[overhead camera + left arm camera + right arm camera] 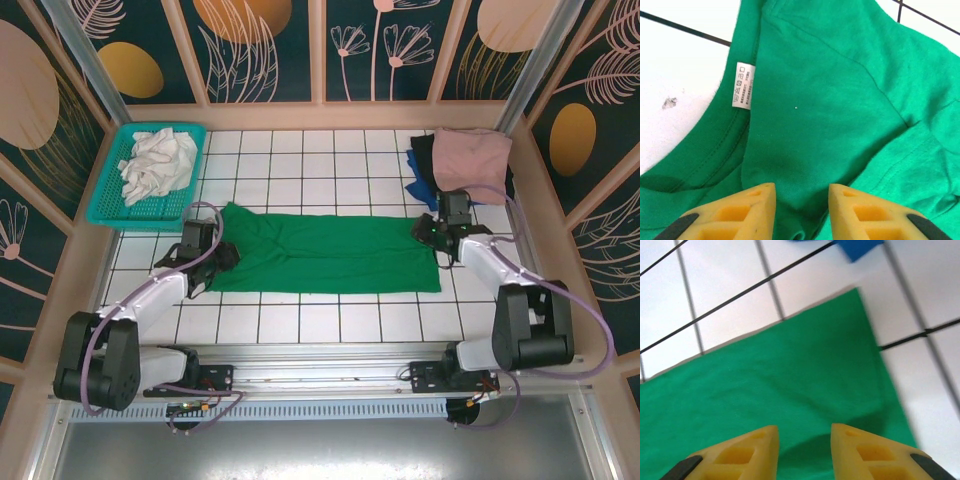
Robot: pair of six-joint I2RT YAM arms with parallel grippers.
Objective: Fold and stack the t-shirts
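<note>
Over the green t-shirt (330, 255) (spread flat) left gripper (801, 190) and right gripper (804, 429) hover — fingers apart.

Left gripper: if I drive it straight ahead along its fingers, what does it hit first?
Most likely the green t-shirt, on the cloth beside its white care label. The left gripper, jaws open, points right at it, though depth is unclear.

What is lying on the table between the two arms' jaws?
The green t-shirt, spread flat on the white tiled table, spans the whole stretch from left jaws to right jaws, seen in the top view.
</note>
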